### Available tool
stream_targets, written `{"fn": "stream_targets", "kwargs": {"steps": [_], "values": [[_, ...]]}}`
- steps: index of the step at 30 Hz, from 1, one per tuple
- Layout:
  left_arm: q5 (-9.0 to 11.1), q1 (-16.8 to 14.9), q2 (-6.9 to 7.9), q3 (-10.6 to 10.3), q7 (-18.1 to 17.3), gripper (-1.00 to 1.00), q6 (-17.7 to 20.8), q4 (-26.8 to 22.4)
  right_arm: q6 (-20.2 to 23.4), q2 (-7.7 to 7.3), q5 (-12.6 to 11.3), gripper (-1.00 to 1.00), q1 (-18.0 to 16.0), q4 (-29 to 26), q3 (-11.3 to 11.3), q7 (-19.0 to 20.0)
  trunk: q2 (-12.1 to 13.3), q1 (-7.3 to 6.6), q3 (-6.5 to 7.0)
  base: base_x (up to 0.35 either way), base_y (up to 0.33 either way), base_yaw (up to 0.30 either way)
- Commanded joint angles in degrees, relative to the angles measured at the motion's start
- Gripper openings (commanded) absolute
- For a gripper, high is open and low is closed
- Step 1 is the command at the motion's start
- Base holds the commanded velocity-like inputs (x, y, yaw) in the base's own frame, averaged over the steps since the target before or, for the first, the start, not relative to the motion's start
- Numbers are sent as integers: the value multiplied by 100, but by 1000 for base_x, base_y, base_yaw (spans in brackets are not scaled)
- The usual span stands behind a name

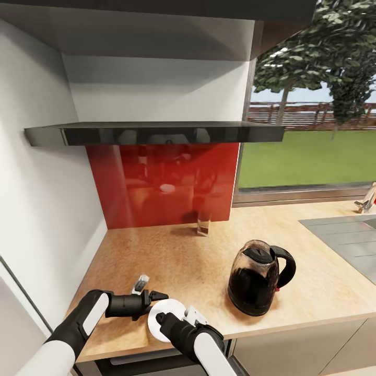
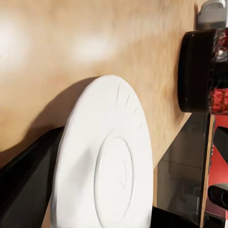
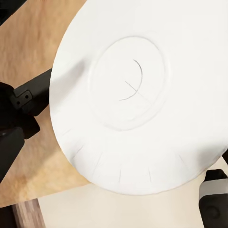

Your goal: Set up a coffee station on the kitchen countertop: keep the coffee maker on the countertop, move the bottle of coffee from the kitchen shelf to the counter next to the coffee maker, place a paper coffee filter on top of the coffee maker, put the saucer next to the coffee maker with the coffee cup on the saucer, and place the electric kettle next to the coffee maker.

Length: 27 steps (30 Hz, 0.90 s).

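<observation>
The kitchen countertop (image 1: 209,250) spreads as a light wood-grain slab from the left wall to the grey inset panel (image 1: 347,243) at the right, where it is cut off by the picture's edge; its front lip runs behind both arms, so the near left corner is partly hidden. Above it the kitchen shelf (image 1: 156,133) hangs as a thin glossy dark slab over a red backsplash (image 1: 167,183), whose blurred reflections cannot be read as any definite thing. The electric kettle (image 1: 258,279) stands upright on the worktop toward the right of centre, dark liquid showing through its glass, black handle turned to the right; no lettering can be made out on it. A small clear glass-like object (image 1: 203,224) stands by the backsplash, too faint to name. The saucer (image 1: 163,318) sits at the front edge of the counter between the two arms, well apart from the kettle, largely covered in the head view; in the wrist views its white face and centre ring show plainly, marked with thin dark lines. The left gripper (image 1: 156,298) sits at the saucer's rim with dark fingers on either side of the edge, though a firm clamp cannot be judged. The right gripper (image 1: 166,319) lies over the saucer; its fingers' spread cannot be told.
</observation>
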Motion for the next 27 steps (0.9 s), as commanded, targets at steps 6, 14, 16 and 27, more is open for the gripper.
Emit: {"fn": "stream_targets", "kwargs": {"steps": [6,14,16,27], "values": [[-64,5,-2,-19,-19,100,8,1,18,1,-24,100,-6,-13,1,-36,-13,4,-15,0,0,0],[-63,8,-3,-19,-19,100,12,-3,18,1,-23,-100,-5,-27,1,-36,-13,4,-15,0,0,0],[-63,15,-3,-18,-19,100,11,-3,18,1,-23,-100,-5,-31,1,-36,-13,4,-15,0,0,0],[-63,16,-3,-12,-19,100,13,-3,18,1,-23,-100,-5,-32,1,-36,-13,4,-15,0,0,0]]}}
